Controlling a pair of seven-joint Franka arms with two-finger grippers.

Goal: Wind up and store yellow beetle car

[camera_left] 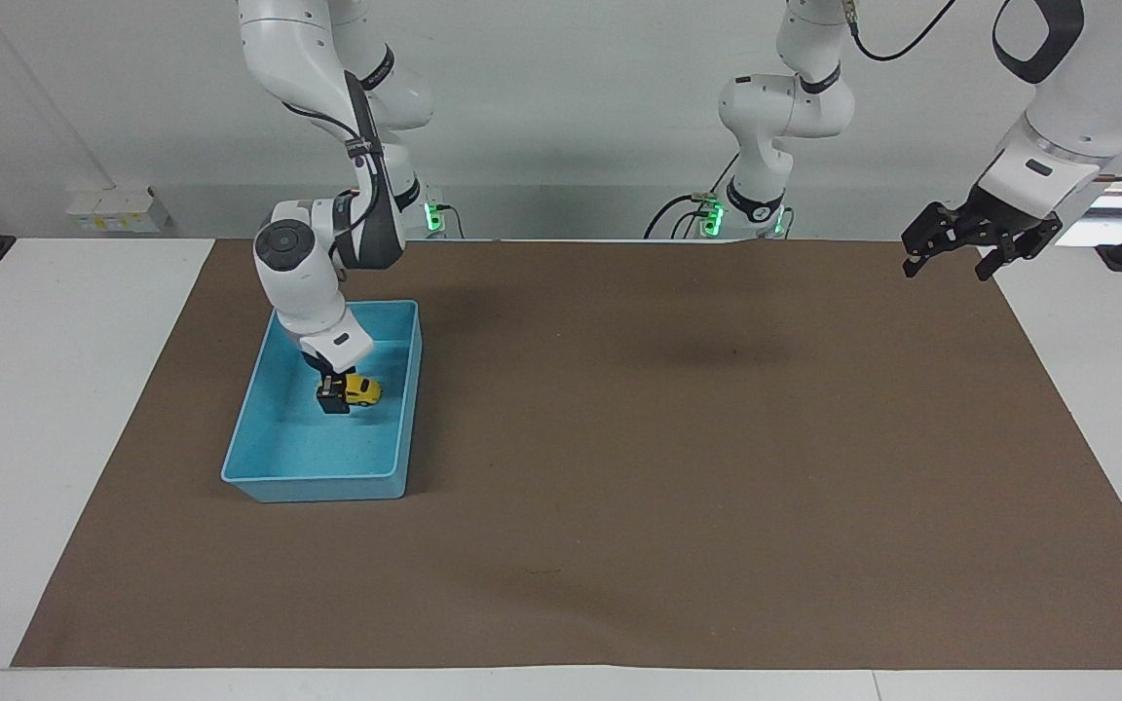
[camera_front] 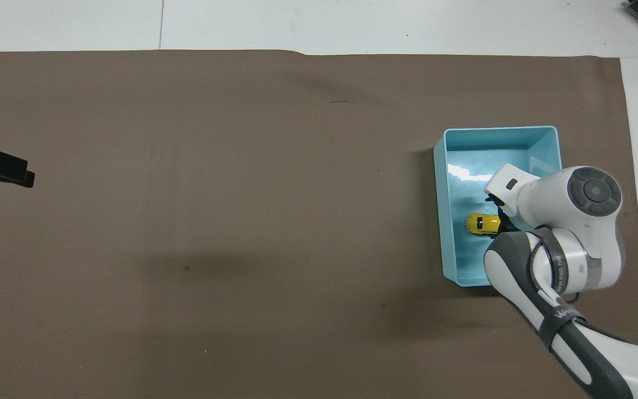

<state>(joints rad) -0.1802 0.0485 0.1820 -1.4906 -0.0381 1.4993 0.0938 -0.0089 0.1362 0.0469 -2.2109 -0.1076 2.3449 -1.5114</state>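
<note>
- right claw: down inside the blue bin, at the tail of the yellow beetle car; can't tell how far open or whether it grips the car
- car sits on the bin floor, mid-bin
- bin on the brown mat, toward the right arm's end of the surface
- left claw: fingers spread wide, holding nothing, waiting over the mat's edge at the left arm's end
</note>
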